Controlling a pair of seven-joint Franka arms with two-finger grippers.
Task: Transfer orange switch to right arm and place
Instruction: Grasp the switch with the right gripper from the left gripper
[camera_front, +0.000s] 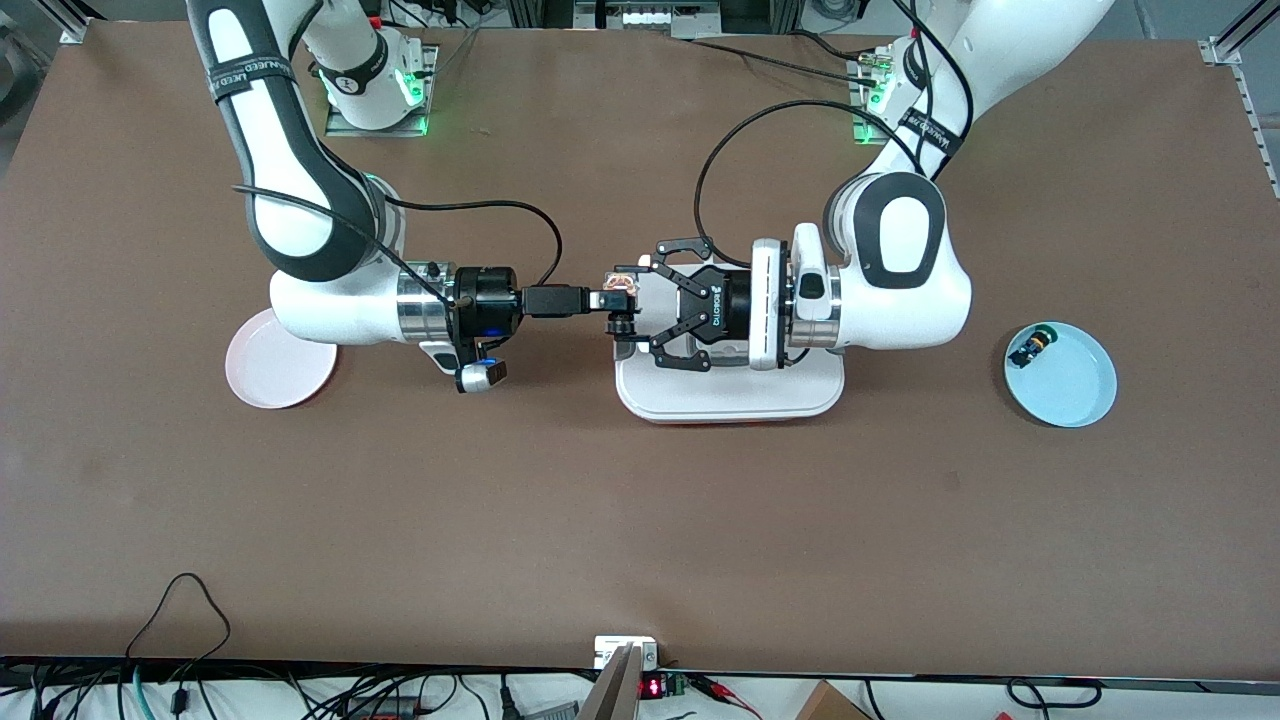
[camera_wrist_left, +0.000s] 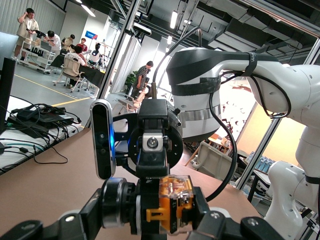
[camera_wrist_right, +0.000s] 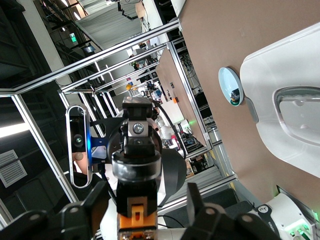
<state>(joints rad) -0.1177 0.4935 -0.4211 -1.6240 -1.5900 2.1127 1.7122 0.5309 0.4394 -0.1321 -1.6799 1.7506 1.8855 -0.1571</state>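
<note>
We are mid-handover. The orange switch (camera_front: 622, 284) is up in the air over the end of the white tray (camera_front: 730, 398), between the two arms, and not yet on any plate. The placing step is all still to do.

The left tool (camera_front: 640, 305), with its black linkage fingers, is clamped tight on the switch; in the left wrist view the switch's clear orange body (camera_wrist_left: 172, 204) sits between those fingers. The right tool (camera_front: 612, 300), narrow and black, points straight at it from the 9 o'clock side of the front view, and its tips reach the switch. We judge its jaws are drawing in around the part, but we cannot tell whether they grip it yet.

The pink plate (camera_front: 278, 358) lies at 9 o'clock under the right arm and looks the likely target. The blue plate (camera_front: 1061, 374) at 3 o'clock carries a green-capped switch (camera_front: 1033, 346).
</note>
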